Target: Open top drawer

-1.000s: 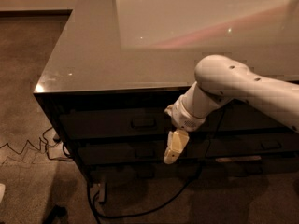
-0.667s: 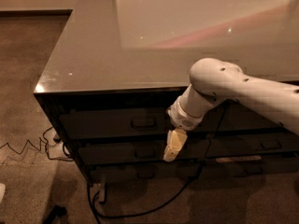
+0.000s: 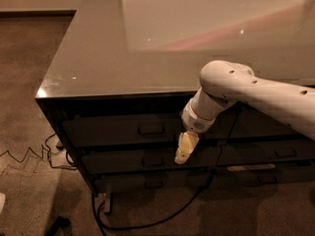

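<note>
The top drawer (image 3: 113, 130) is a wide dark front just under the counter's edge, with a small rectangular bar handle (image 3: 151, 129) at its centre. It looks shut. My gripper (image 3: 184, 150) hangs from the white arm (image 3: 246, 90) with its pale yellowish fingers pointing down. It is just right of the handle and a little lower, in front of the gap between the top drawer and the one below.
A second dark drawer (image 3: 142, 160) with its own handle lies below, and a third under it. More drawers (image 3: 275, 154) stand to the right. The glossy counter top (image 3: 147, 43) is above. Black cables (image 3: 147, 220) and a power strip (image 3: 59, 154) lie on the carpet at left.
The arm and gripper have shifted slightly, nearer the top drawer's handle. The drawers have not moved.
</note>
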Controlling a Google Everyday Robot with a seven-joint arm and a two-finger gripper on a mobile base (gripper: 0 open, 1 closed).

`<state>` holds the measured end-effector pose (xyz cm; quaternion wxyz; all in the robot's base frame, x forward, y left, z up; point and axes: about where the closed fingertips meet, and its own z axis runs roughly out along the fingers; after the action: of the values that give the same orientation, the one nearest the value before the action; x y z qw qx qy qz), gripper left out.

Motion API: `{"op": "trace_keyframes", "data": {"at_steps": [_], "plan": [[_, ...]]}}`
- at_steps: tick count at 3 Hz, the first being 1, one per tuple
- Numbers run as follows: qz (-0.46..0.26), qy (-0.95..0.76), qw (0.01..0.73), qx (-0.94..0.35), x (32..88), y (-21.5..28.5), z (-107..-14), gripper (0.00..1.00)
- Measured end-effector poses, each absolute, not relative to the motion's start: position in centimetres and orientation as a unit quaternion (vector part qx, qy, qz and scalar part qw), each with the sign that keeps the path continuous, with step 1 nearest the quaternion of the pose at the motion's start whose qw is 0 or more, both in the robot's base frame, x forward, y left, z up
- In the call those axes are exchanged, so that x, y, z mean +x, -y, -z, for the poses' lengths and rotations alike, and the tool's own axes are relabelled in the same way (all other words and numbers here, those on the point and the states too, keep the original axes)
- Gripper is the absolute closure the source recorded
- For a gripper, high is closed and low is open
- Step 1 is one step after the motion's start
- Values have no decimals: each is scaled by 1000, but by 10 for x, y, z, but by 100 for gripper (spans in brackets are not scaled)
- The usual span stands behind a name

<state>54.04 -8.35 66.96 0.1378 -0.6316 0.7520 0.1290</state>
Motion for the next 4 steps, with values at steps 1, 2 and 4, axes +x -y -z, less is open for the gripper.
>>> {"op": "trace_keyframes", "data": {"at_steps": [1, 2, 4], "plan": [[-124, -756, 138, -628, 546, 89, -671, 0], [-127, -754, 143, -628, 550, 82, -667, 0], [-68, -744, 202, -634, 551, 60, -670, 0]]}}
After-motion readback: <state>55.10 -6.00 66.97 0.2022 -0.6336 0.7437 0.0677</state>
